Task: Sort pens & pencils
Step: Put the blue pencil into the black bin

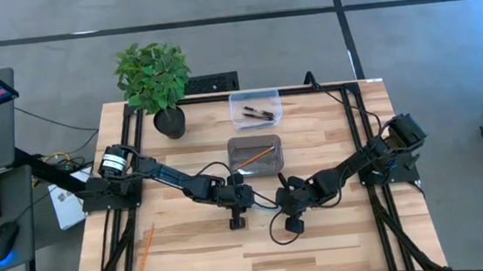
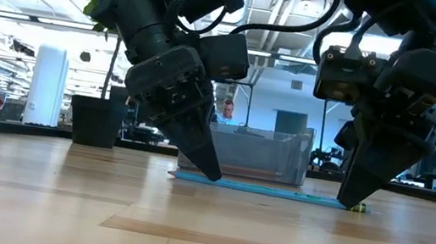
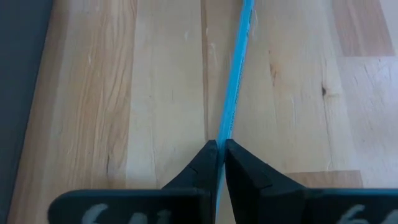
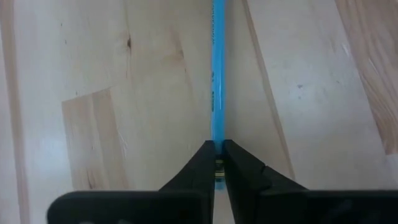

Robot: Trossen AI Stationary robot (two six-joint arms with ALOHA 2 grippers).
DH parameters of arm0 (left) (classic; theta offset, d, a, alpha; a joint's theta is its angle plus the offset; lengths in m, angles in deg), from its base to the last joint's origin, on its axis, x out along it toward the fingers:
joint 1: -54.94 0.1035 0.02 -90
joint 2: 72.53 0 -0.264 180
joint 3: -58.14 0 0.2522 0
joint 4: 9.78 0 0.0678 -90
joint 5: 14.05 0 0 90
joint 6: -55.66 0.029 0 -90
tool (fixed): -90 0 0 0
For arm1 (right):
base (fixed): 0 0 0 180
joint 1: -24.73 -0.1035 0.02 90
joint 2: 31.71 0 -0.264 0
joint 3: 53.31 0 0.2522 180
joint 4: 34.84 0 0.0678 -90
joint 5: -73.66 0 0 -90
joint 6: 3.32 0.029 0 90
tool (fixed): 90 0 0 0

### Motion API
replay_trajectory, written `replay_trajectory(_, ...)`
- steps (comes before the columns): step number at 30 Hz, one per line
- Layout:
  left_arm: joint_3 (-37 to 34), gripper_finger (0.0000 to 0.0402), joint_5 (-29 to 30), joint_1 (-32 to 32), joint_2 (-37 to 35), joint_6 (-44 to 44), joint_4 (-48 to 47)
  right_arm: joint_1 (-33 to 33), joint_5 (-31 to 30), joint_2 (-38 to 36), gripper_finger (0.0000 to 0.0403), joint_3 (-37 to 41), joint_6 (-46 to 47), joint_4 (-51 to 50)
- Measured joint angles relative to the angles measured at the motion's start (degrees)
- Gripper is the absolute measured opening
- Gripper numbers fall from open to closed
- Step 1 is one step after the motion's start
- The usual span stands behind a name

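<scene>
Blue pencil (image 2: 264, 191) flat on table (image 2: 61, 203), lengthwise between left gripper (image 2: 209, 172) and right gripper (image 2: 345, 200)

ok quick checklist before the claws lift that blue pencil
1. Left claw pinched on the blue pencil: ok.
2. Right claw pinched on its other end: ok.
3. Pencil still flat on the table: ok, not lifted yet.
4. Grey tray has room, one orange pencil in it: ok.
5. Clear tray holding pens: ok.
6. Another orange pencil left near the table's edge: not ok, unsorted.
</scene>
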Motion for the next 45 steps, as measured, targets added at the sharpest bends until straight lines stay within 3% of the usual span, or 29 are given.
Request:
replay_trajectory(16, 0.0, 0.0013, -0.2, 1.6, -0.1, -1.8, -0.6, 0.0, 1.8, -0.2, 0.0101, -0.2, 0.0, -3.0)
replay_trajectory(29, -0.3, 0.0013, -3.2, 1.7, -0.9, -1.9, -0.1, 0.8, 2.4, -0.3, 0.0033, -0.2, -0.5, -3.8)
replay_trajectory(45, -0.1, 0.0013, -3.3, 1.7, -3.1, -2.6, -7.8, 2.3, 4.8, 0.7, 0.0040, -0.5, -2.2, -4.3)
